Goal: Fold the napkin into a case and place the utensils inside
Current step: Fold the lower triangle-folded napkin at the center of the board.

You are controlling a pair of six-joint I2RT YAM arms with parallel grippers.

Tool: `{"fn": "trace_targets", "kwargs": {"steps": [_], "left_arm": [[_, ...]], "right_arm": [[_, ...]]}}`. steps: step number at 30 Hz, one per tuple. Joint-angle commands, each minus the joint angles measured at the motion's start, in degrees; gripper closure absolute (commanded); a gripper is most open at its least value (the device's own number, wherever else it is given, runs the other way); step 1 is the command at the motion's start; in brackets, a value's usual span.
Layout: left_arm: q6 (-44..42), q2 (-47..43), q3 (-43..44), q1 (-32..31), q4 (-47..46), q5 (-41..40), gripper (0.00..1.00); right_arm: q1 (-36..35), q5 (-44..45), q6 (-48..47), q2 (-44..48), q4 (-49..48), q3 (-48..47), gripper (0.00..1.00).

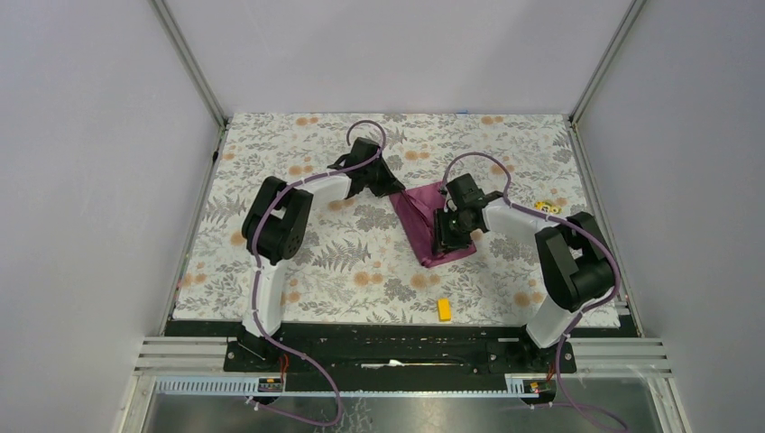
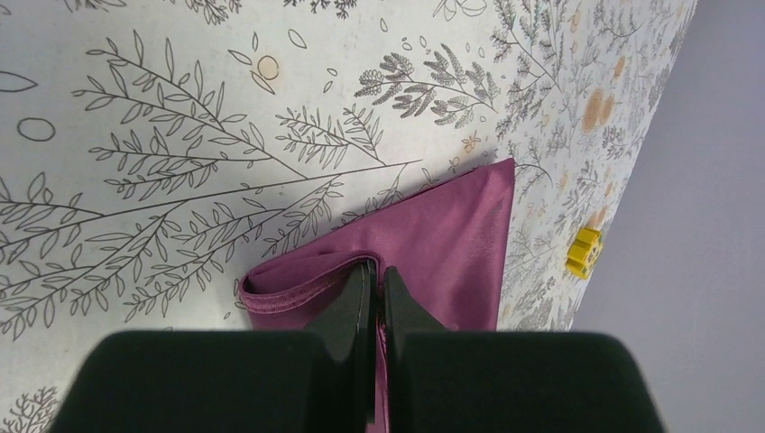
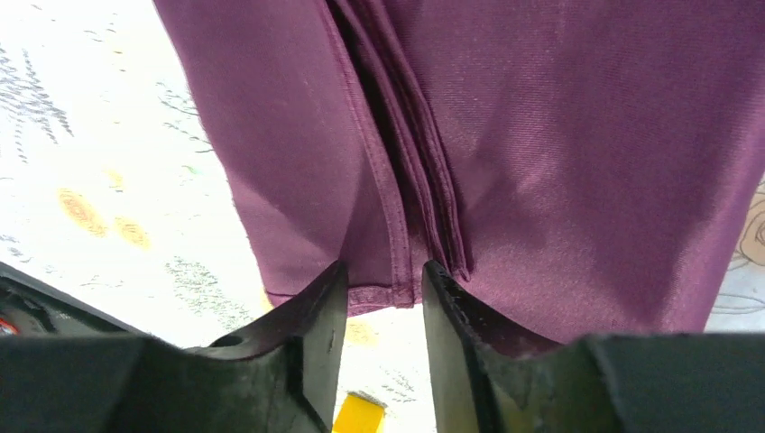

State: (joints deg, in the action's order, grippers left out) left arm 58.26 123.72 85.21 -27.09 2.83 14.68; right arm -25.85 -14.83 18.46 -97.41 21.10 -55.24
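The napkin (image 1: 417,219), folded into a band, lies just right of the worktop's (image 1: 361,271) middle, its long axis running far-left to near-right. The left gripper (image 1: 391,188) pinches its far end, and the right gripper (image 1: 448,242) stands spread over its near hem.

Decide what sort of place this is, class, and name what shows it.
Probably a robotics lab test cell: plain grey panel walls on aluminium frame posts enclose the leaf-patterned tabletop, and two black-and-white robot arms are bolted at its near edge.

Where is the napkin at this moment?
In the top view the napkin lies folded mid-table, slightly right of centre, between the left gripper at its far-left corner and the right gripper over its near end.
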Motion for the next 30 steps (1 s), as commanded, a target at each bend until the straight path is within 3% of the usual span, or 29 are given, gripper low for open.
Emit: {"fn": "trace_targets", "kwargs": {"steps": [1, 5, 9, 11, 16, 18, 30], "left_arm": [[-1.82, 0.89, 2.59, -0.48, -1.69, 1.37, 1.00], [-1.98, 1.17, 2.87, -0.76, -1.64, 1.81, 1.00], [-2.43, 0.86, 2.87, -0.77, -1.57, 2.21, 1.00], [-2.64, 0.65, 2.80, -0.77, -1.56, 2.33, 1.00], [-3.12, 0.49, 3.04, -0.89, -1.58, 2.81, 1.00], [-3.15, 0.47, 3.04, -0.92, -1.58, 2.81, 1.00], [-2.43, 2.96, 6.12, -2.29, -2.34, 3.18, 1.00]], "right_arm": [[0.53, -1.39, 1.24, 5.21, 2.82, -4.74, 0.51], [1.13, -1.30, 2.40, 5.66, 2.81, -9.65, 0.36], [4.04, -4.15, 6.35, 1.18, -1.80, -13.99, 0.35], [5.94, -6.20, 8.61, -3.16, -5.48, -16.26, 0.44], [7.71, -9.31, 9.86, -14.95, -10.21, -24.31, 0.88], [7.74, -8.05, 8.84, -17.58, -11.71, -26.35, 0.98], [8.18, -6.86, 6.97, -27.31, -10.37, -31.10, 1.00]]}}
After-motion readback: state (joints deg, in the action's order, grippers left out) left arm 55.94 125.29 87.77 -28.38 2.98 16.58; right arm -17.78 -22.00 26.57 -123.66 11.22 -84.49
